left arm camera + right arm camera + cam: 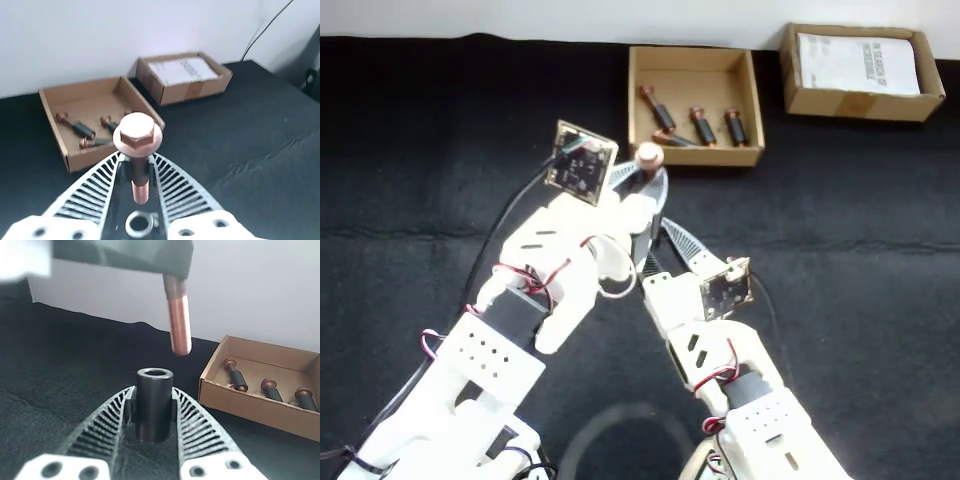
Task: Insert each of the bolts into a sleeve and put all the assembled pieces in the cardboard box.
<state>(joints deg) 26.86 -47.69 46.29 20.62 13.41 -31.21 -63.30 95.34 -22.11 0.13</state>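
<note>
- My left pincer (136,161) was clamped on a copper bolt (136,136), gripping the shank just under the hex head, tip pointing down.
- My right pincer (153,392) was closed around a dark sleeve (154,410), held upright with its bore facing up, above the black table (860,250).
- Seen from the right wrist, the bolt's tip hung just above the sleeve's mouth. It was not touching and sat off-centre towards the box (250,405).
- I judged the step in hand to be the insertion, with the tip yet to enter the bore.
- To do it well, I reckoned on keeping the right arm still and sliding the bolt sideways until its tip sat over the bore. Then I would lower it slowly, shank in line with the sleeve.
- The risk, as I saw it, was the tip catching the rim and tipping the sleeve in the ribbed fingers (107,422).
- The box stood near, just beyond both pincers, with several assembled pieces (703,125) inside.
- A second box (860,100) stood beside it.
</note>
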